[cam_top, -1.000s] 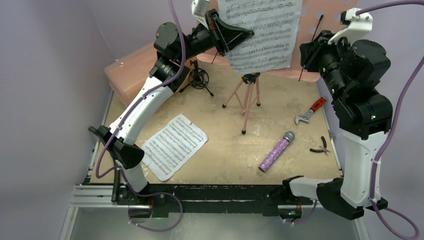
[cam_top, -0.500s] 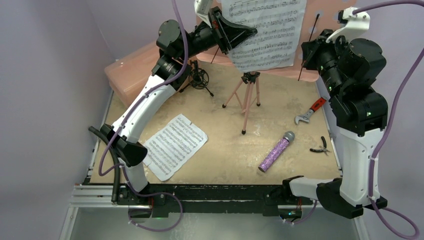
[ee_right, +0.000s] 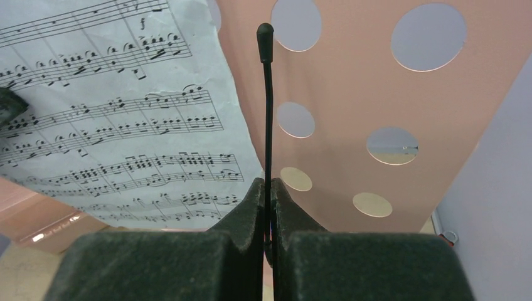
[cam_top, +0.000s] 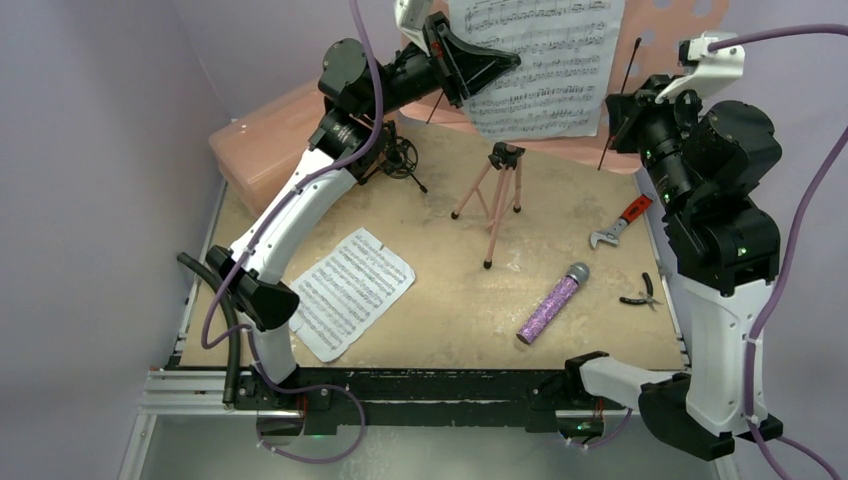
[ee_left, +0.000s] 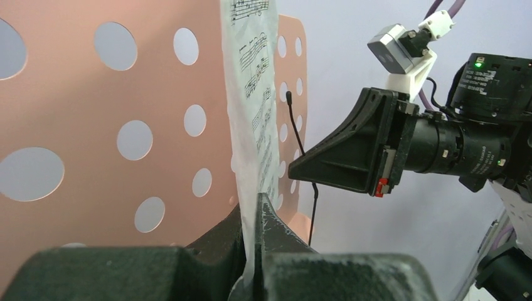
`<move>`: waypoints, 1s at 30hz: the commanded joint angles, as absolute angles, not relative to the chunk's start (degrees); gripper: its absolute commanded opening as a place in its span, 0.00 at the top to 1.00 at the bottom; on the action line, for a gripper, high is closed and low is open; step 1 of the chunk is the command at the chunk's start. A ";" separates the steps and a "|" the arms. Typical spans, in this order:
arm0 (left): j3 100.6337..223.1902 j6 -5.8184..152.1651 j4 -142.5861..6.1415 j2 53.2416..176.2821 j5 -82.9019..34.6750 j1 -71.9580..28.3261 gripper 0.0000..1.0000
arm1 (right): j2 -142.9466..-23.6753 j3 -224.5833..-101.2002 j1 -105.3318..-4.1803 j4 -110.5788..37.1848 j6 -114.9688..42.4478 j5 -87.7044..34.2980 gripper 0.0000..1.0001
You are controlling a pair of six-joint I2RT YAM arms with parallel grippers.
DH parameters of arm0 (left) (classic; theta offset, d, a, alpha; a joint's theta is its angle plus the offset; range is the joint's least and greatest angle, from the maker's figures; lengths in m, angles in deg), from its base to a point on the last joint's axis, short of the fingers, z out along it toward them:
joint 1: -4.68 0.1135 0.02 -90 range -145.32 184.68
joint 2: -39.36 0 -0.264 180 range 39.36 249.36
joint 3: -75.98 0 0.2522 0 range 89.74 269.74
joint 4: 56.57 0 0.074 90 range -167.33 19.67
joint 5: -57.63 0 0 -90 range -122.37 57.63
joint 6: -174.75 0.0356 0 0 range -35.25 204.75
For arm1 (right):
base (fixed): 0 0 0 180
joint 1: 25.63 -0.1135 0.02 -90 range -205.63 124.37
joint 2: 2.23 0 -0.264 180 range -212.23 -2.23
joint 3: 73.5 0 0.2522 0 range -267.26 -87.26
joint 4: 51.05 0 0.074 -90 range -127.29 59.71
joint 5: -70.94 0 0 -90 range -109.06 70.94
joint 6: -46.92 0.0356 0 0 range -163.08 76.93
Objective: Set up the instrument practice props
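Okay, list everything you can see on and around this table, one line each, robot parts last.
Music stand: one, pink, back centre, tripod legs below.
Upright page: one, white, against the stand.
Flat page: one, white, near left.
Microphone: one, glittery purple, lying near right.
Mini tripod: one, black, back left.
Case: one, pink, back left corner.
Wrench: one, red-handled, right edge.
Pliers: one, dark, right edge.
Rods: two, thin black, one at each side of the stand.
Left end effector: shut on upright page.
Right end effector: shut on right rod.
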State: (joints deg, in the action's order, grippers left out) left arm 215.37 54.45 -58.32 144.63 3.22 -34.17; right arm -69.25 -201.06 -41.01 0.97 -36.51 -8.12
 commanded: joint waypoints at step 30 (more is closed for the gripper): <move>224.57 63.11 -59.13 152.50 -0.19 -40.79 0.94 | -62.53 -192.29 -41.05 -8.97 -38.82 -18.89 1.00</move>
